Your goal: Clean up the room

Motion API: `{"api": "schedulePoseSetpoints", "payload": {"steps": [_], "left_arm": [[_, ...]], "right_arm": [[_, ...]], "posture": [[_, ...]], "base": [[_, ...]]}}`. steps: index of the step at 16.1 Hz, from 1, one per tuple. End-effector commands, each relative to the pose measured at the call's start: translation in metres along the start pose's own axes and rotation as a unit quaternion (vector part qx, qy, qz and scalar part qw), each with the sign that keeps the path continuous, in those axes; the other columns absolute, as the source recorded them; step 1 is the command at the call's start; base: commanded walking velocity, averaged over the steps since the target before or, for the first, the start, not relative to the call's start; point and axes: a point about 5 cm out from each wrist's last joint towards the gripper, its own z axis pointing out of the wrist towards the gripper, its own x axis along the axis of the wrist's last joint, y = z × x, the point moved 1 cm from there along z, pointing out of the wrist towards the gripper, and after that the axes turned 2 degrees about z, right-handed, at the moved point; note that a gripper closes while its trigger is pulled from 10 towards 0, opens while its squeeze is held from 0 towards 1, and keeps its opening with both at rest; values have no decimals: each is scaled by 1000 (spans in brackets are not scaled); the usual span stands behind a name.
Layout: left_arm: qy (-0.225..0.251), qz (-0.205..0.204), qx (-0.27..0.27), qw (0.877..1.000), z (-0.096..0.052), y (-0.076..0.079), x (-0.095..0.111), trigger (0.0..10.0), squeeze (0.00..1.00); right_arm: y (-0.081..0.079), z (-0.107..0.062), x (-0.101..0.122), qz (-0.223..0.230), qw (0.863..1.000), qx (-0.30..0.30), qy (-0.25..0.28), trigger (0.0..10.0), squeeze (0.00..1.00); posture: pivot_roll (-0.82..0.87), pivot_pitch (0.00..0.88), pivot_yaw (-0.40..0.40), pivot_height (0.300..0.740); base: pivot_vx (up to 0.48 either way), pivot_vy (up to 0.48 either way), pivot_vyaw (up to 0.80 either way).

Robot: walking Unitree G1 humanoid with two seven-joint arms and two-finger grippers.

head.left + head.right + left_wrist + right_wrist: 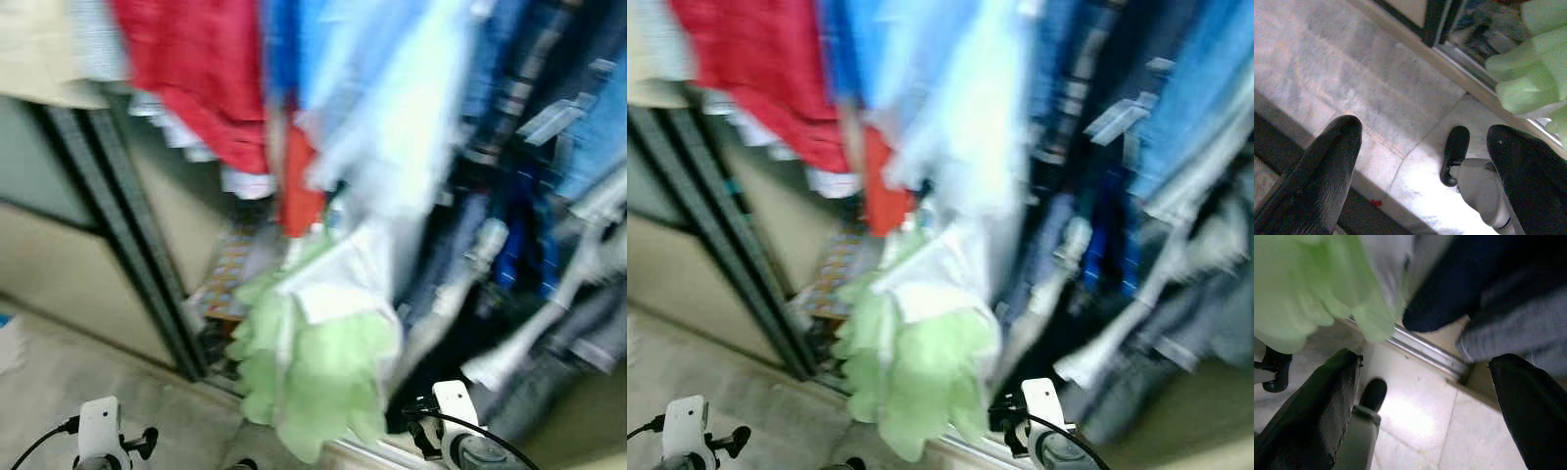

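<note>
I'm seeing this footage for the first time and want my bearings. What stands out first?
A packed rail of hanging clothes in an open closet: a red garment at upper left, pale blue ones in the middle, dark denim at right. Lowest hangs a light green ruffled garment, reaching toward the sliding-door track. Both arms hang low over the pale tiled floor, the left end effector and right end effector open.

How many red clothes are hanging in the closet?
2. A big red garment hangs at the upper left, and a smaller red piece hangs lower, just above the light green garment. The picture is blurry, so more may hide among the blue clothes.
</note>
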Motion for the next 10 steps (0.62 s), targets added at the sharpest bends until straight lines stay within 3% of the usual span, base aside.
{"api": "schedulePoseSetpoints", "payload": {"steps": [1, 6, 7, 10], "left_arm": [[-5, 7, -2, 1000, -1, -2, -2, 10000, 0], [-1, 13, -2, 1000, -1, -1, -2, 10000, 0], [-1, 14, -2, 1000, -1, -1, -2, 10000, 0], [-3, 14, -2, 1000, -1, -1, -3, 10000, 0]], "right_arm": [[2, 0, 1, -4, 1000, -5, 1, 10000, 0], [4, 0, 1, -10, 1000, -8, -1, 10000, 0], [4, -1, 0, 6, 1000, -12, 1, 10000, 0], [5, -1, 0, -20, 1000, -10, 0, 10000, 0]], "posture": [[-24, 15, -46, 740], [-27, 8, -54, 740], [-28, 8, -53, 740], [-29, 4, -53, 740]], "base": [[0, 0, 800], [0, 0, 800], [0, 0, 0], [0, 0, 0]]}}
